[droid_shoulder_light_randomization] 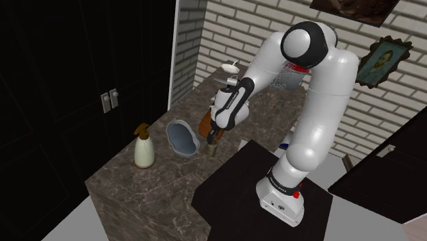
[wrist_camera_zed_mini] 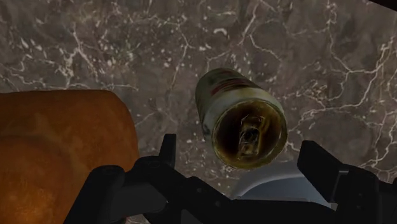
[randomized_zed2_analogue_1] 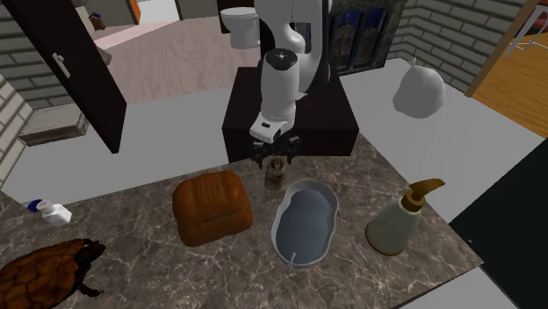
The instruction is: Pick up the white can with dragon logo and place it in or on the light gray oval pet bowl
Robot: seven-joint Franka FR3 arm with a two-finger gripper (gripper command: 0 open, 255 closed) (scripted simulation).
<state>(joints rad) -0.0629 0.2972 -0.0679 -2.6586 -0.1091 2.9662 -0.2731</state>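
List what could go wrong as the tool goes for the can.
1. The loaf lies close to the can, by one finger of the open tool; descending, that finger might clip it.
2. The can stands upright and slim; an off-centre close could tip it.
3. The bowl is right beside the can; a low carry may knock its rim.

No text reads anywhere; the can (wrist_camera_zed_mini: 245,124) carries a label with reddish marks on its side, too blurred to read.
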